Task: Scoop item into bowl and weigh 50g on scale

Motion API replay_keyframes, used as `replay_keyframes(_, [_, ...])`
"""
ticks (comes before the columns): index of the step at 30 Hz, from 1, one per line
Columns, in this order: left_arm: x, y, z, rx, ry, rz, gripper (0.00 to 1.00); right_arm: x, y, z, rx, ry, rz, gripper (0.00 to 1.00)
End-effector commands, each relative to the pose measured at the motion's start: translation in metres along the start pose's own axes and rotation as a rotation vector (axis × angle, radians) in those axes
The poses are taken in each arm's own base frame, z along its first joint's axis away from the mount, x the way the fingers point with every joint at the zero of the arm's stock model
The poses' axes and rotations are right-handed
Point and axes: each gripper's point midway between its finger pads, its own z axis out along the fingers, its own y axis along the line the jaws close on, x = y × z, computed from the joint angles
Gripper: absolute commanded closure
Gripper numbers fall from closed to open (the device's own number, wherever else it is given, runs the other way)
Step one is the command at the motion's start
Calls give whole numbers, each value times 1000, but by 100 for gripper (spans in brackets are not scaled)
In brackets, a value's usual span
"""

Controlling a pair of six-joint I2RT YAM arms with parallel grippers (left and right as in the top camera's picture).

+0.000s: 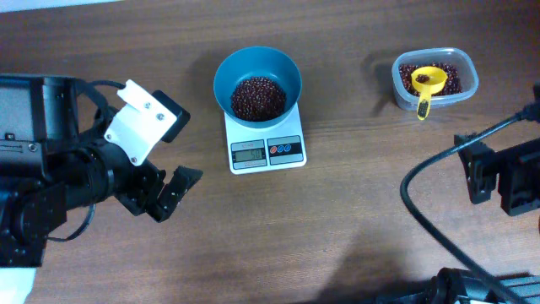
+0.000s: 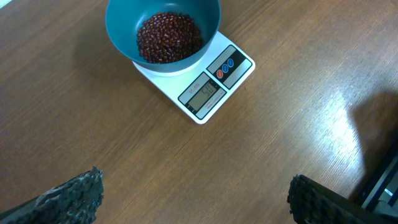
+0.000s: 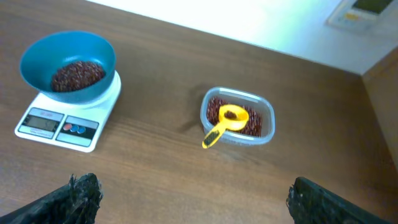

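The teal-blue bowl [image 1: 257, 84] stands on the white scale [image 1: 267, 150] at the table's middle and holds a heap of dark red-brown beans [image 1: 258, 97]. The bowl [image 2: 163, 31], beans [image 2: 169, 36] and scale [image 2: 217, 84] also show in the left wrist view, and the bowl [image 3: 67, 62] and scale [image 3: 59, 124] in the right wrist view. My left gripper [image 1: 173, 192] is open and empty, left of the scale, above bare wood [image 2: 196, 199]. My right gripper [image 3: 196, 199] is open and empty at the table's right side.
A clear plastic tub [image 1: 435, 78] at the back right holds more beans, with a yellow scoop [image 1: 426, 87] lying in it, handle over the front rim. The tub [image 3: 238, 117] and scoop [image 3: 225, 122] show in the right wrist view. A black cable [image 1: 439, 228] runs along the right front.
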Motion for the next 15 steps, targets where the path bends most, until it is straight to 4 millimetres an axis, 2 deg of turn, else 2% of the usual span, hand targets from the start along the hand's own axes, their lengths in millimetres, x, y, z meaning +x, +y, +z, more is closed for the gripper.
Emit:
replay_keyframes(1, [-2,-1,-1,7,-11,19,1,-7,11,-11,-26,-77,-32,1])
replay_keyframes(3, [-2,-1,-1,7,-11,19,1,-1,14,-9,-24,-103,-41,1])
replay_keyframes(7, [-2,-1,-1,7,-11,19,1,13,16,12,-1,-197,-69,2])
replay_keyframes(12, [-2,-1,-1,7,-11,19,1,54,29,40,-20,-246,-47,1])
replay_keyframes(15, [-2,-1,-1,7,-11,19,1,63,41,51,-88,-249,-47,1])
